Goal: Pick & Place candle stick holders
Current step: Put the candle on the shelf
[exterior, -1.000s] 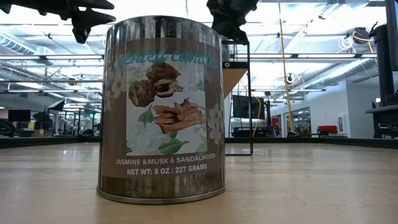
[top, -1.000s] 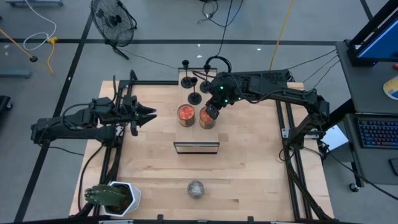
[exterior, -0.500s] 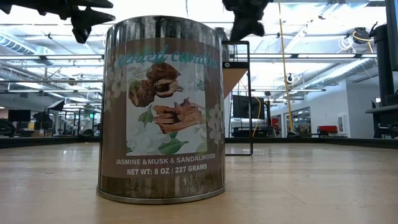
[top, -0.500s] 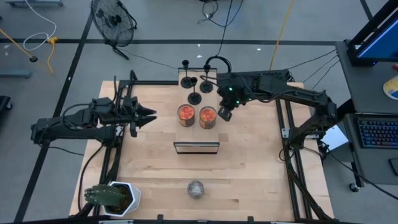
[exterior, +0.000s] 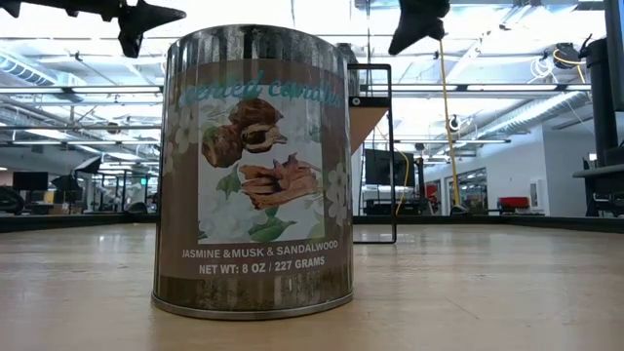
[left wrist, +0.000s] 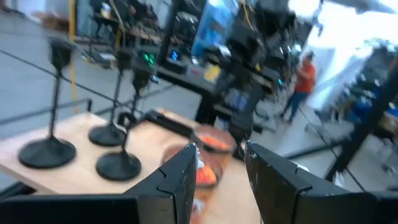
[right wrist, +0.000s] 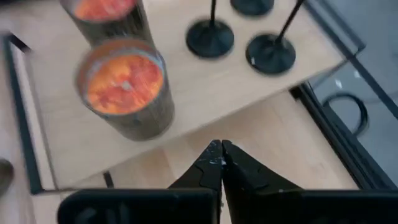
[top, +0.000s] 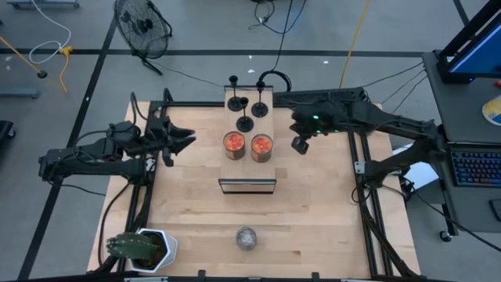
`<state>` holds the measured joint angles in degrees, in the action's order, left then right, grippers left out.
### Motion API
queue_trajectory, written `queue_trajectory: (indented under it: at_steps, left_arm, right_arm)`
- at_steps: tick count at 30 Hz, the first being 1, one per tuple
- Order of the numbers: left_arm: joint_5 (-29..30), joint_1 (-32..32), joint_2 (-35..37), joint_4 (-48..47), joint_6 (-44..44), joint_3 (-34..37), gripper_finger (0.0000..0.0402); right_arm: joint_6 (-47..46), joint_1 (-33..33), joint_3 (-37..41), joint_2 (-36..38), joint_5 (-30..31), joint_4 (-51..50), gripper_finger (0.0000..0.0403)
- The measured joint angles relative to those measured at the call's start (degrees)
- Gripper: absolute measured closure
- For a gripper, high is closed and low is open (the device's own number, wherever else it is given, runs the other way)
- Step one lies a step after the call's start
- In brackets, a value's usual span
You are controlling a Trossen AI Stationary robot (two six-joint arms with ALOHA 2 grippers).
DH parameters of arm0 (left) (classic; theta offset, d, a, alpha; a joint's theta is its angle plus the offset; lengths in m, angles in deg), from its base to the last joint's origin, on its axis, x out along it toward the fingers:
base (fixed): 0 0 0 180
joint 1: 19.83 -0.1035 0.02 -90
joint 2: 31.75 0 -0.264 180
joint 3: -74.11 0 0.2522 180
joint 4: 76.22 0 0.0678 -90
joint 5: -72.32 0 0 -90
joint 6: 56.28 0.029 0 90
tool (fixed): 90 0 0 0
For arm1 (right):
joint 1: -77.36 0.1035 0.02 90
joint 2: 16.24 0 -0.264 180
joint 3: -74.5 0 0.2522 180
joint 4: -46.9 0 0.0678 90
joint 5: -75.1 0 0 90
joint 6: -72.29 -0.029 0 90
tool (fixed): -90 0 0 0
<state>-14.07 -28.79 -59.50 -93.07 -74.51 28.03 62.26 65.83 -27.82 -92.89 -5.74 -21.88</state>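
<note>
Nearest the front edge of the bench lies a silvery-topped tin, with a potted plant at the front left corner. Farther in, near the middle, stands a low black frame, and just behind it two brownish jars with orange tops sit side by side; the silvery-topped tin fills the low view, its label reading jasmine, musk and sandalwood. At the far edge, on a raised wooden platform, stand the three candle stick holders, black discs with thin upright stems, close together and upright, none of them touched. The right hand hangs above the bench just to the right of the jars, its fingers pressed together on nothing. The left hand waits over the left side of the bench, pointing toward the jars, its fingers spread apart and empty. Beyond the bench, the left wrist view shows a person in an orange top.
</note>
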Motion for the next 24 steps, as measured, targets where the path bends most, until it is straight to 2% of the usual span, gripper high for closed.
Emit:
queue_trajectory:
  at_steps: [3,6,15,21,24]
  left_arm:
    - [2.9,0.0,-0.6,3.0,-2.8,0.0,0.0259]
    - [2.9,0.0,-2.3,4.7,-5.9,0.0,0.0259]
    - [-4.1,1.4,-14.0,6.7,-13.3,-2.5,0.0259]
    - [-6.6,5.3,-20.7,-3.8,-13.6,-12.4,0.0259]
    - [-5.5,7.9,-23.2,-9.8,-13.9,-18.8,0.0259]
  right_arm:
    - [0.0,0.0,7.1,6.5,-0.2,6.2,0.0402]
    - [0.0,0.0,14.4,13.2,-0.2,12.5,0.0402]
    - [0.8,0.0,32.0,30.1,-0.2,27.2,0.0403]
    - [0.3,0.0,39.9,38.5,-0.2,31.8,0.0403]
    - [0.3,0.0,42.6,41.4,-0.2,34.5,0.0403]
